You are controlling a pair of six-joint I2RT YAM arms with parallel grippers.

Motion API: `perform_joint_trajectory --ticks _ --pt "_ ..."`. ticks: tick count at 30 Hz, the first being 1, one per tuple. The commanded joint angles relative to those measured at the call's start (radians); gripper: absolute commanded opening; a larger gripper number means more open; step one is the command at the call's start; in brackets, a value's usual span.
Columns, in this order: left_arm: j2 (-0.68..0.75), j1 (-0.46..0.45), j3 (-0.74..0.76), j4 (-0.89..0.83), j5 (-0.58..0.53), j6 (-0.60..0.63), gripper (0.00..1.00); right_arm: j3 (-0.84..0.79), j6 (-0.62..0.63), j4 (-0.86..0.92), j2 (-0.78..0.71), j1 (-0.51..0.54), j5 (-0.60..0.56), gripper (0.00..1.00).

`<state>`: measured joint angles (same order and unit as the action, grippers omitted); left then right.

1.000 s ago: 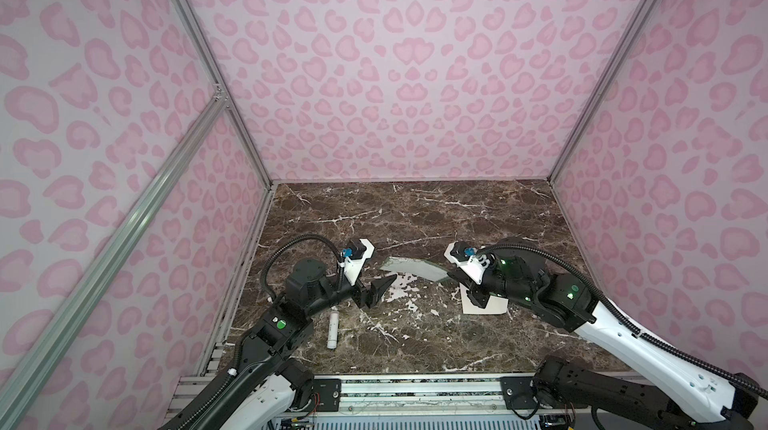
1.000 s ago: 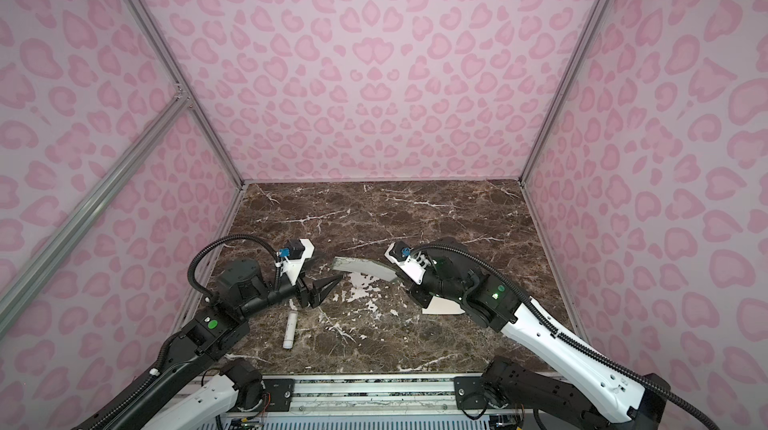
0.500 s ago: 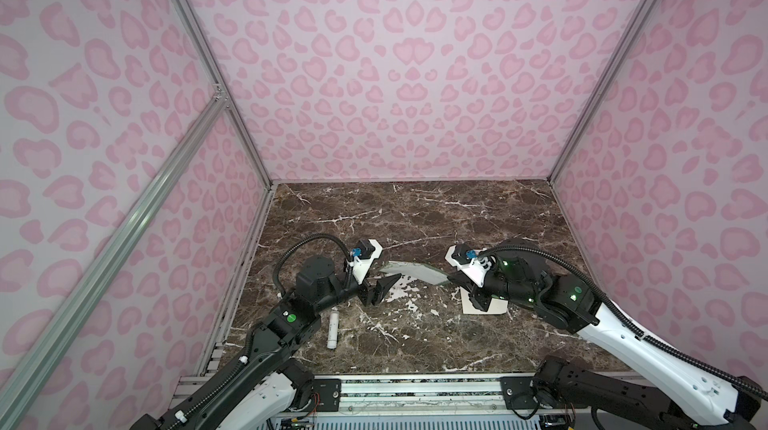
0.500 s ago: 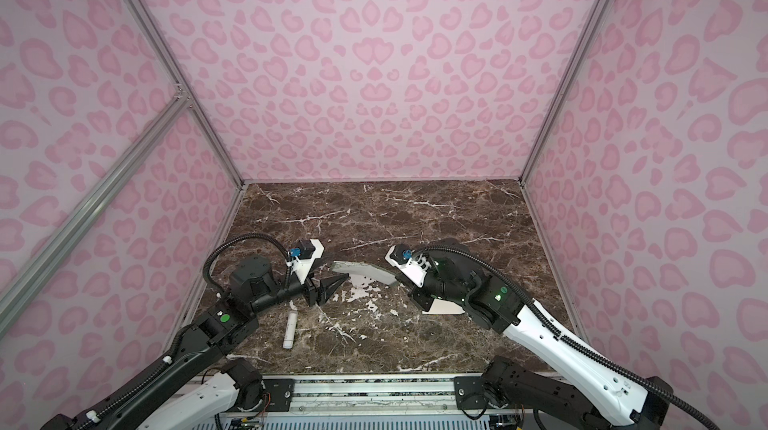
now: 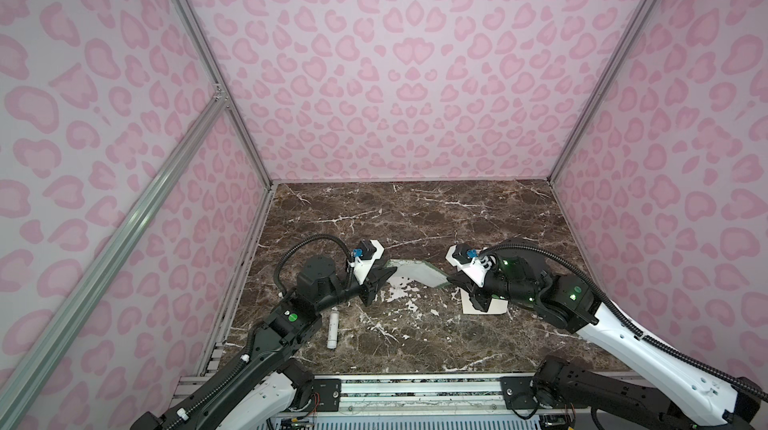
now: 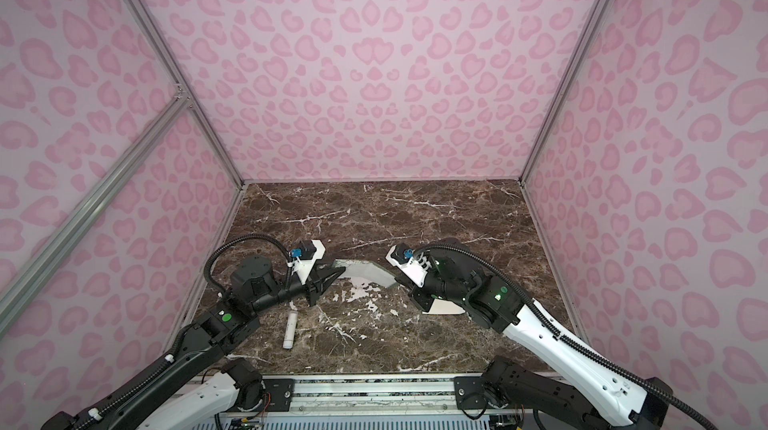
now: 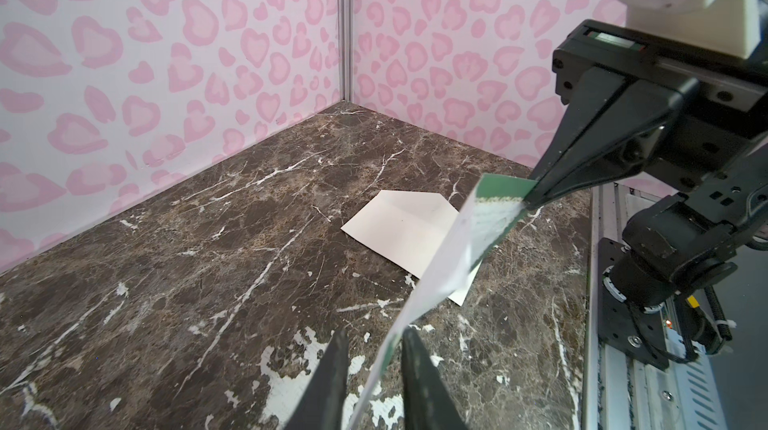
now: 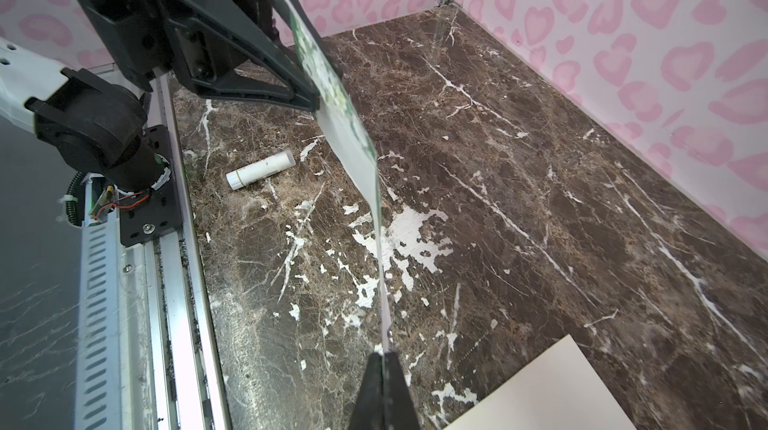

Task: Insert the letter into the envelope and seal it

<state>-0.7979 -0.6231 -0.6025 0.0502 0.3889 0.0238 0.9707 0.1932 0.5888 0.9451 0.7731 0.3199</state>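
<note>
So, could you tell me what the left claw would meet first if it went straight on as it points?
The letter, lying between its jaws; beyond that, probably the right claw pinching the letter's far end.

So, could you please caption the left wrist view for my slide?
The right gripper pinches one end of the letter, the left gripper straddles the other; the envelope lies flat beyond.

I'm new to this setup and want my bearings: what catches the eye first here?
A green-edged card hangs in mid-air over the dark marble table, pinched at one end by the right pincer, its other end between the jaws of the left pincer. A cream envelope lies flat below the right pincer, and a small white stick lies at the table's near left.
</note>
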Motion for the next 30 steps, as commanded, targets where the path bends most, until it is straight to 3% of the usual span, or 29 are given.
perform_joint_trajectory --ticks 1,4,7,8,10,11,15,19,23,30 --pt "-0.003 0.0 -0.008 0.027 -0.016 -0.056 0.05 -0.014 -0.036 -0.041 -0.006 -0.018 0.044 0.0" --pt "-0.03 0.0 -0.033 -0.004 -0.003 -0.078 0.04 -0.035 -0.064 -0.082 -0.024 -0.043 0.095 0.01" --pt "-0.048 0.0 -0.044 -0.003 0.025 -0.103 0.04 -0.056 -0.094 -0.122 -0.043 -0.068 0.138 0.09" --pt "-0.05 0.0 -0.045 -0.004 0.023 -0.113 0.04 -0.059 -0.101 -0.13 -0.047 -0.076 0.151 0.14" --pt "-0.047 0.0 -0.049 -0.014 -0.018 -0.141 0.04 -0.071 -0.118 -0.147 -0.054 -0.094 0.17 0.39" --pt "-0.045 0.0 -0.053 -0.019 -0.043 -0.16 0.04 -0.08 -0.133 -0.156 -0.06 -0.102 0.169 0.46" --pt "-0.052 0.002 -0.092 -0.06 -0.123 -0.267 0.04 -0.182 -0.235 -0.3 -0.107 -0.172 0.209 0.61" --pt "-0.069 0.003 -0.13 -0.092 -0.165 -0.377 0.04 -0.326 -0.405 -0.543 -0.151 -0.273 0.258 0.64" --pt "-0.07 0.007 -0.138 -0.089 -0.155 -0.446 0.04 -0.45 -0.56 -0.768 -0.179 -0.345 0.227 0.59" --pt "-0.072 0.019 -0.145 -0.08 -0.078 -0.515 0.04 -0.52 -0.697 -0.945 -0.127 -0.4 0.209 0.57"
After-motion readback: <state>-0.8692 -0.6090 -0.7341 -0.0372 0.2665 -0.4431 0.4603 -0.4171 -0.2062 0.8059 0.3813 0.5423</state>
